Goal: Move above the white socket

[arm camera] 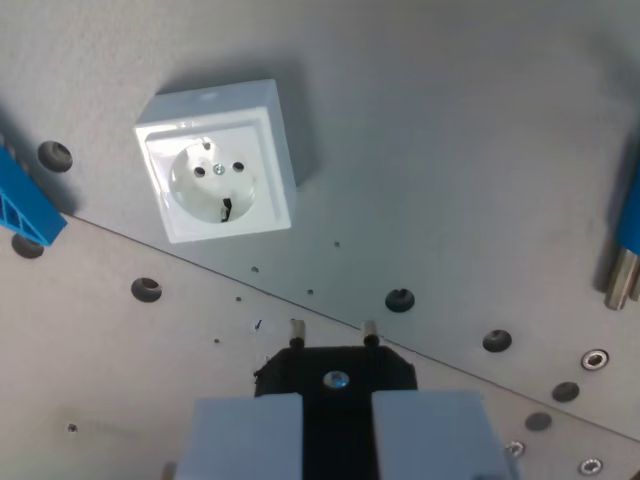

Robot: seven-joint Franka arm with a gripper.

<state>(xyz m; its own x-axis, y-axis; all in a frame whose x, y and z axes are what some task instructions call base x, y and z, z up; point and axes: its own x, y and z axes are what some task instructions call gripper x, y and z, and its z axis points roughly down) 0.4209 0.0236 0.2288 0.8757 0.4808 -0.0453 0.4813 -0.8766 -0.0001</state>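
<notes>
The white socket (217,165) is a square box lying on the grey board, in the upper left of the wrist view, with two pin holes and a centre screw in its round recess. At the bottom centre my gripper (336,420) is shut on a black plug (336,372). The plug's two metal pins (296,328) point up in the view towards the board. One grey finger (245,435) shows on each side of the plug body. The plug sits below and to the right of the socket, well apart from it.
A blue plastic part (25,200) pokes in at the left edge. At the right edge a blue piece ends in a metal cylinder (622,278). Several bolt holes and screws (400,299) dot the board along a seam running diagonally.
</notes>
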